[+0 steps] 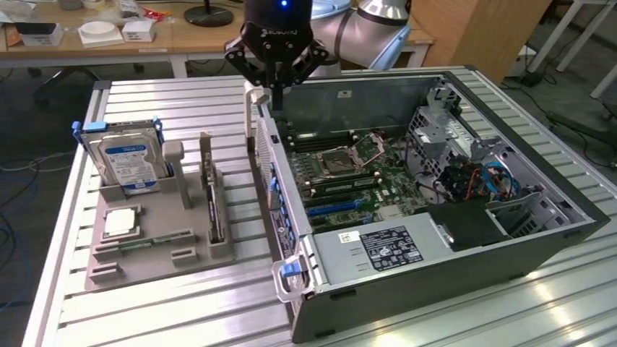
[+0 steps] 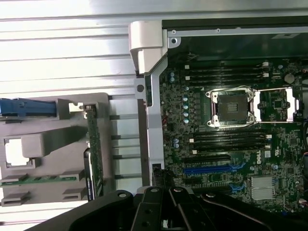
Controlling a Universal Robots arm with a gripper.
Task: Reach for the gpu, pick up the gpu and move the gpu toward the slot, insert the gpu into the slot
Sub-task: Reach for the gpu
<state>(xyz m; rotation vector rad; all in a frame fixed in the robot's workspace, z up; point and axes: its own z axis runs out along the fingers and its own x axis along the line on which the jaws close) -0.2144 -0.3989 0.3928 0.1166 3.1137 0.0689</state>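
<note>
- The table (image 1: 144,101) was made of long silver metal strips laid side by side.
- In the exterior view, a wooden desk (image 1: 183,40) stood behind it with white boxes (image 1: 101,32) on top. A wooden cupboard (image 1: 482,29) stood further to that view's right.
- A grey tray (image 1: 154,253) sat on the table at the exterior view's left. A hard drive (image 1: 126,163) in a blue frame stood up in it.
- The gpu (image 1: 211,199) stood on its edge in the same tray, to the right of the hard drive. It was near the open computer case (image 1: 434,275) but not touching it.
- The exterior view showed the gpu from the side. It was thin, flat and dark, with a pale metal piece at its far end.
- The wrist view looked straight down, so the gpu (image 2: 94,144) was just a thin green and dark line.
- The gripper (image 1: 277,101) hung over the case wall closest to the tray, up behind the gpu and apart from it. Its fingers were pressed together and held nothing.
- Inside the case lay the green board (image 1: 386,181) with the slot (image 1: 333,206), a long blue strip.
</note>
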